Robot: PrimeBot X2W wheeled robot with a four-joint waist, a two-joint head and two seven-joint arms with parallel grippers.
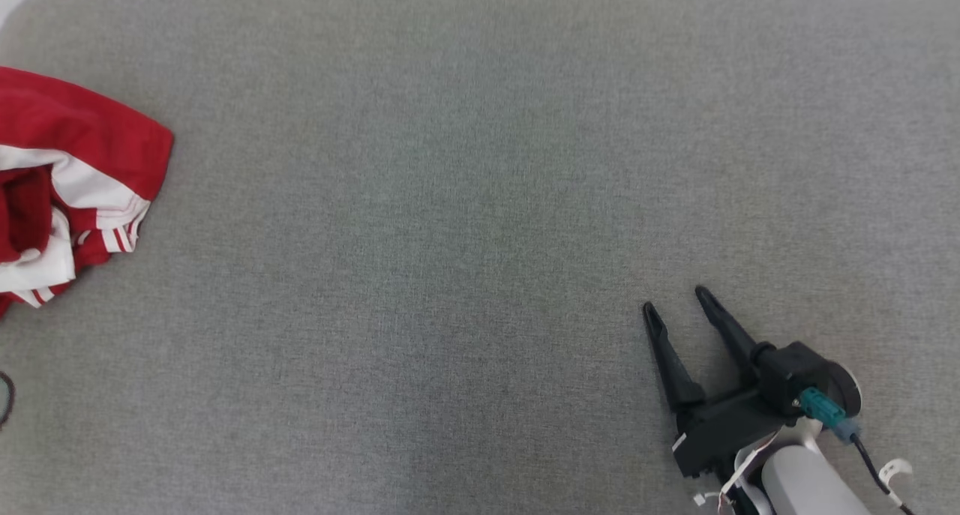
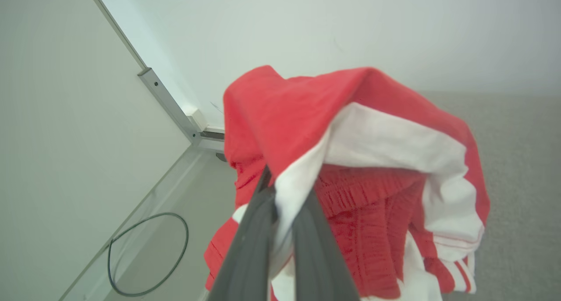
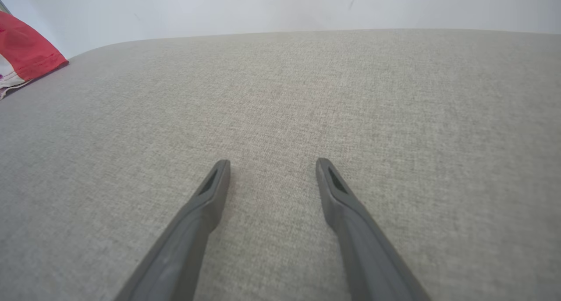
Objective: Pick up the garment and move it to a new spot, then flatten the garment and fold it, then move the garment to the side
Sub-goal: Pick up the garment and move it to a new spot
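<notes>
Nearest, right gripper [image 1: 675,299] is pointing across the grey fabric surface [image 1: 450,238], its two dark fingers spreading wide with nothing between them. Further off, at the surface's left edge, left gripper [image 2: 287,196] is pinching a white fold of the red-and-white garment [image 2: 350,117], which is bunching in a crumpled heap. Beyond, a thin dark cable loop [image 2: 149,253] is lying beside a pale wall [image 2: 307,25].

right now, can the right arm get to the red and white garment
Probably, though at a stretch. Nothing stands in the way: bare grey surface lies between the open right gripper and the garment at the far left edge of the head view. The left gripper is shut on it.
</notes>
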